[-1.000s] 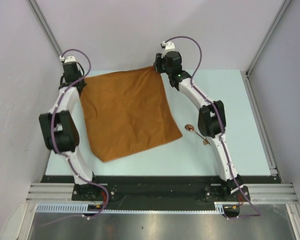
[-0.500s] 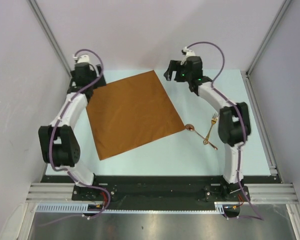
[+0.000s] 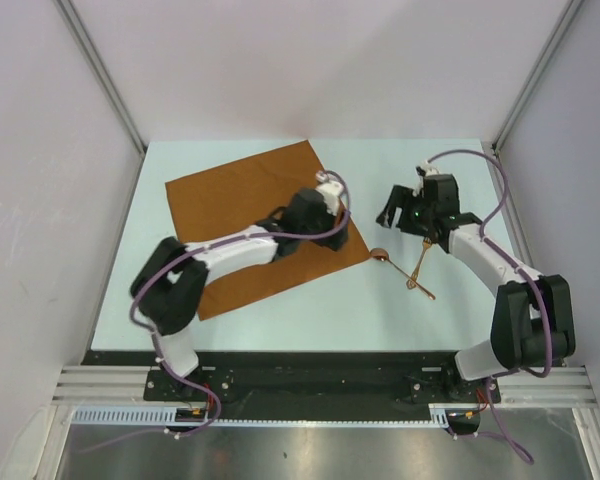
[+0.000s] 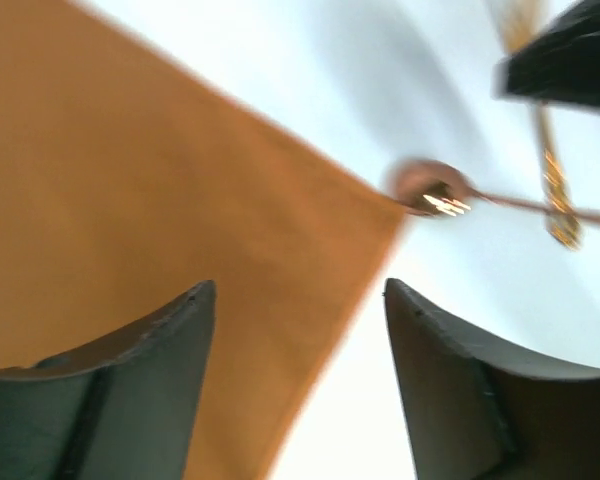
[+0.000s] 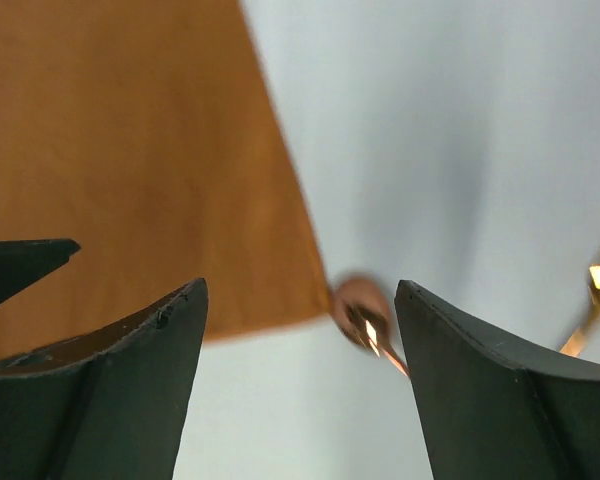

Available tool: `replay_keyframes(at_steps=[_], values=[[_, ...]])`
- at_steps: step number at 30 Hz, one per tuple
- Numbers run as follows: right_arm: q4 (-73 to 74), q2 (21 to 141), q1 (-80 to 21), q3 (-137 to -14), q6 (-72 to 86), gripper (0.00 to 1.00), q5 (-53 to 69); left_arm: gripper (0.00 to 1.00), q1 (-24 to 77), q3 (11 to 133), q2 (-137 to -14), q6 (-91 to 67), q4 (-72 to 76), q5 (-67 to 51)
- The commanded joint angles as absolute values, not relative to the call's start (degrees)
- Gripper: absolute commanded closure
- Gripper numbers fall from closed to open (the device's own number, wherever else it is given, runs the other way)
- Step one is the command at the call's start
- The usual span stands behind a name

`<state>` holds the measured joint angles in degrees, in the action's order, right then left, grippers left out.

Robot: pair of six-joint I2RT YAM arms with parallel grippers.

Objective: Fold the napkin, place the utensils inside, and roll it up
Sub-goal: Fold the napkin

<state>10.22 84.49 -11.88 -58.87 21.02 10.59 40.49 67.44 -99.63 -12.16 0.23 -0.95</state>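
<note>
Both arms have swung in from the far corners, leaving the napkin (image 3: 242,215) flat, left of centre. Your left hand (image 4: 300,290) hangs released over its right corner, nothing between the jaws. Just beside that corner lies the spoon (image 3: 379,256), crossed with the fork (image 3: 418,270), right of centre. Your right hand (image 5: 300,290) is released too, above the bare worktop (image 3: 310,310). Drop low, pinch only the corner's edge, carry it across squarely, and don't nudge the utensils.

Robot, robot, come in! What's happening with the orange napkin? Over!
Left gripper and right gripper open, empty. Napkin flat, unfolded. Utensils crossed on table by its corner. Left arm over napkin.
</note>
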Motion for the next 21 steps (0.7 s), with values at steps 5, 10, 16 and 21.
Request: replay_keyframes(at_steps=[5,10,16,21], values=[[18.19,71.99,-4.31,-55.9,20.22,0.19,8.0,0.42,48.08,79.18,-114.76,-14.06,3.69,-6.06],[20.83,67.51,-1.15,-56.69,19.16,0.18,8.96,0.48,48.25,83.31,-119.26,-14.41,2.46,-5.62],[22.67,65.92,1.84,-57.04,18.19,0.18,9.58,0.5,49.04,85.43,-122.69,-14.77,1.85,-5.71],[23.29,65.22,3.16,-56.78,17.84,0.18,10.55,0.53,50.36,87.89,-124.89,-14.33,0.44,-4.31]])
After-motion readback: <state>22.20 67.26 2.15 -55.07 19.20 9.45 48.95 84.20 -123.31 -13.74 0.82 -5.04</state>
